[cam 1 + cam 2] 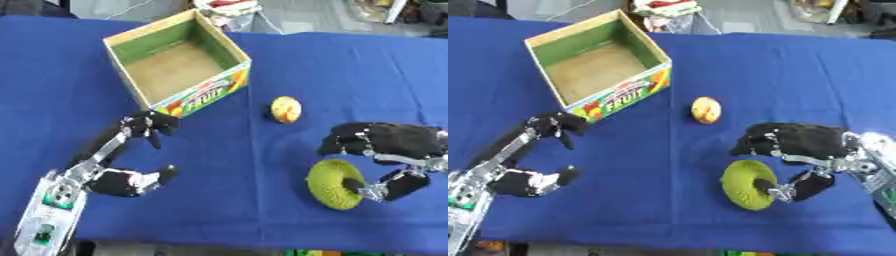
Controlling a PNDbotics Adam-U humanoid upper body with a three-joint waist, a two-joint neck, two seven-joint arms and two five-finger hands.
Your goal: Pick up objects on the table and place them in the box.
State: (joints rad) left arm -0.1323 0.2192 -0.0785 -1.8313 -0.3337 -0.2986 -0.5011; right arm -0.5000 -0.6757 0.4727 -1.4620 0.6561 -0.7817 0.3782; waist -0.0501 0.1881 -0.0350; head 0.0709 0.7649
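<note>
Sitting on the blue tablecloth near the front right is a yellow-green round object, bumpy and ball-shaped, and the right hand is open around it: the thumb is pressing against its right face while the straight fingers are stretching out above it. Whether those fingers are actually touching it is hard to tell, since the dark hand is blurring into its own shadow. A little beyond it, a small yellow fruit with a red blush is lying alone on the cloth, apart from both hands. Farther back and left, the open cardboard box with "FRUIT" printed on its side is standing with nothing visible inside. The left hand is resting at the front left, fingers stretched loosely toward the box's near corner, holding nothing. The right arm is being cut off by the frame's edge.
</note>
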